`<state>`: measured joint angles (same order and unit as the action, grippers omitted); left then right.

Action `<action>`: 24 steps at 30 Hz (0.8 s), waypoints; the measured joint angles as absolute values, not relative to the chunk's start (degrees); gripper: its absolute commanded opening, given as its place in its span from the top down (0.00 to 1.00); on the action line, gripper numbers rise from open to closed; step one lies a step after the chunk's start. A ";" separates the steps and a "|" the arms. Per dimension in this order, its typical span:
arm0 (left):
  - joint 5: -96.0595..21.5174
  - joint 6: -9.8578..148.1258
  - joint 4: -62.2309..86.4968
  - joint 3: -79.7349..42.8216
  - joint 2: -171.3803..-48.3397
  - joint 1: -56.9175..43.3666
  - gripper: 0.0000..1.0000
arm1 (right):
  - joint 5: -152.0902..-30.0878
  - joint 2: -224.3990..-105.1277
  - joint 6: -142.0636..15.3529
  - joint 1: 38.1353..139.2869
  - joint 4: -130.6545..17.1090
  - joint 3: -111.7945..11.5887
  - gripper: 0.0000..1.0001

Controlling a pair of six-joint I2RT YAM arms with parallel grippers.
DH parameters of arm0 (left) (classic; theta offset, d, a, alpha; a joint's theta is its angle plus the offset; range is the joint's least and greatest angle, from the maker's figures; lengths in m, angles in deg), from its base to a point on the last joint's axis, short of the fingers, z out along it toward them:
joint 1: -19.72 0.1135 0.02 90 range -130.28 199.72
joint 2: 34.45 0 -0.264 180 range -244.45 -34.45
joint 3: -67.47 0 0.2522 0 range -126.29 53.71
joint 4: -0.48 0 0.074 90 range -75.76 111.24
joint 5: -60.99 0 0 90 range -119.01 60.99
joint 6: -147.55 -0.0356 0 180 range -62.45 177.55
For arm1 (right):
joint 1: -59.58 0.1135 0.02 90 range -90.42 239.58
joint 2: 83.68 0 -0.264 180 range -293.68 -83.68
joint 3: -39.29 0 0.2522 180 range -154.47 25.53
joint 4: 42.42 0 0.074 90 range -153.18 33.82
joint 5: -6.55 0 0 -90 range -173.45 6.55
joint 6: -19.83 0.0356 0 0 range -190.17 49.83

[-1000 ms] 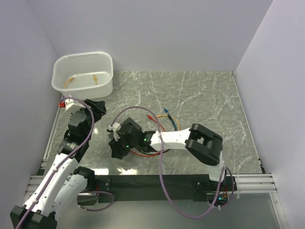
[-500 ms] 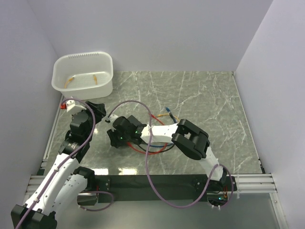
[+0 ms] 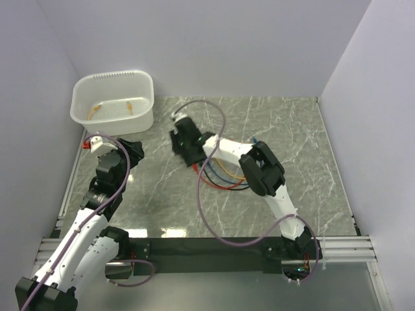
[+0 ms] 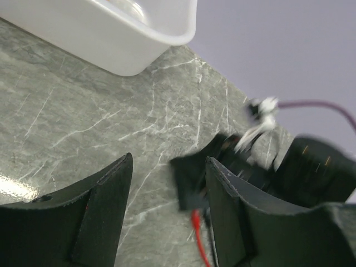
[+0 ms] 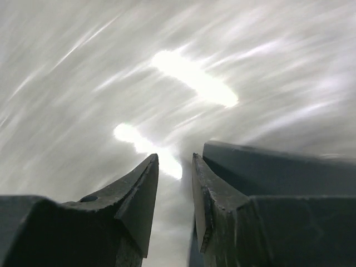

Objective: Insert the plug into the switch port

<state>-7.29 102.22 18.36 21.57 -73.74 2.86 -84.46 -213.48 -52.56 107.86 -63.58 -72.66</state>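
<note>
Right gripper [image 5: 174, 162] is out over the middle of the surface [image 3: 292, 142], jaws barely apart, nothing showing between them. The red plug [image 3: 194, 167] lies just beside its tip. Left gripper [image 4: 168, 161] hangs near the tub [image 3: 113, 118], jaws spread wide.

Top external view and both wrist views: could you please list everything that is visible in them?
tub: one, white, far left corner.
small pieces: two, orange, inside the tub; too small to identify.
cables: loose bundle, red, blue and orange, mid-table beside the right arm.
table: one, grey-green marble.
left gripper: black, near the tub, jaws apart with nothing between them.
right gripper: black, mid-table just beyond the cables, jaws nearly together; its view is blurred.
</note>
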 measured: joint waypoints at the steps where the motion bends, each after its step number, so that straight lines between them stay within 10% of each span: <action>1: -7.27 102.22 18.42 21.57 -73.98 2.86 0.39 | -83.94 -214.57 -52.78 105.52 -64.36 -75.13 0.62; 10: -7.27 102.22 18.40 21.57 -73.96 2.86 0.39 | -76.31 -212.50 -55.69 93.28 -67.58 -75.81 0.56; 16: -7.82 102.22 17.09 21.57 -75.82 2.86 0.40 | -77.19 -193.13 -58.82 97.30 -62.99 -55.09 0.31; 24: -10.27 102.20 15.27 21.57 -79.10 2.86 0.39 | -75.11 -170.01 -56.59 99.83 -59.71 -49.21 0.27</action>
<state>-10.27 102.20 15.27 21.57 -79.10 2.86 -75.11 -170.01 -56.59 99.83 -59.71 -49.21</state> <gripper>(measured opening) 0.609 0.724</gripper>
